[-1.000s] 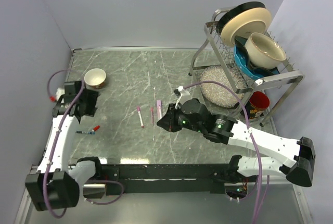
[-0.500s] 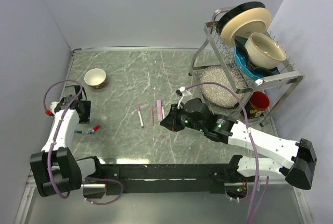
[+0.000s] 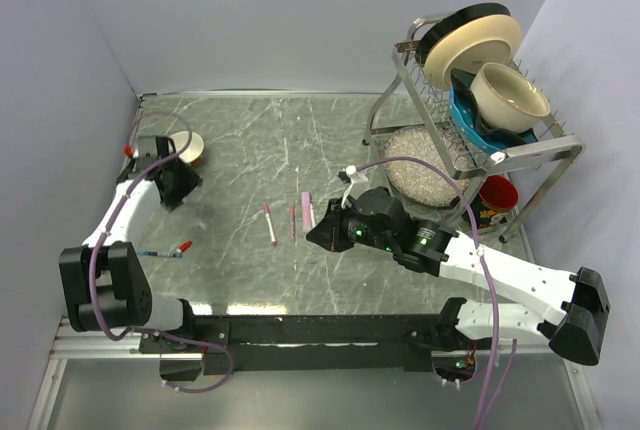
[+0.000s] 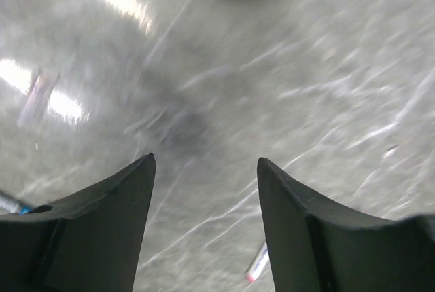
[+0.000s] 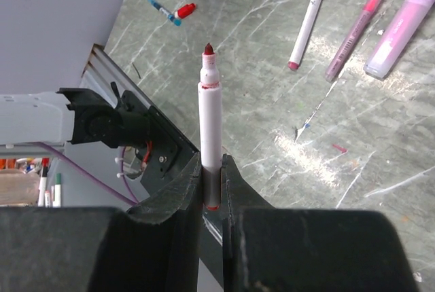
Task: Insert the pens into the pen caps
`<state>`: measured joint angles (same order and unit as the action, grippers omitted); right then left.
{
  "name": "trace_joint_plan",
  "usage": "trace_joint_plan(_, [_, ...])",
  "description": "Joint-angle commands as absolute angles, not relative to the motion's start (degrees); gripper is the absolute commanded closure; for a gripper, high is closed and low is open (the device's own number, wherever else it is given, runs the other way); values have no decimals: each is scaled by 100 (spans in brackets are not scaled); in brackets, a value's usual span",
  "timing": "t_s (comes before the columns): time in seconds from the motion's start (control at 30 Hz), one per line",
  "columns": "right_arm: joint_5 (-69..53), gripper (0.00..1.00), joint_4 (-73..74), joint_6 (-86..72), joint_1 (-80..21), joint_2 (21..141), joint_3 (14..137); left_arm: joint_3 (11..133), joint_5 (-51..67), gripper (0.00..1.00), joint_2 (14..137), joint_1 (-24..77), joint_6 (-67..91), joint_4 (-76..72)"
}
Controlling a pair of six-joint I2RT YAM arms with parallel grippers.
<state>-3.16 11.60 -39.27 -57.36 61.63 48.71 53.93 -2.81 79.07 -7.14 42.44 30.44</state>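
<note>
My right gripper is shut on a white pen with a red tip, held upright above the table. In the top view that gripper is just right of three pens: a white one with pink ends, a thin pink one and a thick pale pink one. A red cap and a small blue-ended piece lie at the left. My left gripper is open and empty next to the bowl; its wrist view is blurred.
A small bowl stands at the back left. A dish rack with plates and bowls and a clear lid fill the back right. Walls close the left and back sides.
My left arm has swung from the table's left edge back and rightwards to beside the bowl, still open. My right gripper with its pen has barely moved.
</note>
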Motion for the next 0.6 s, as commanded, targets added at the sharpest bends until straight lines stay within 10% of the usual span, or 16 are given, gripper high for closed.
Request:
trace_joint_plan(0.0, [-352, 100, 1230, -3780, -5704, 6029, 5053, 5959, -1272, 36, 7577, -738, 4558, 3731])
trace_joint_plan(0.13, [-290, 100, 1275, -3788, -5704, 5994, 5080, 5539, -1574, 54, 7129, -782, 7270, 4667])
trace_joint_plan(0.57, [-97, 100, 1388, -3920, -5713, 5880, 5045, 4016, -1010, 48, 6582, -940, 10555, 4315])
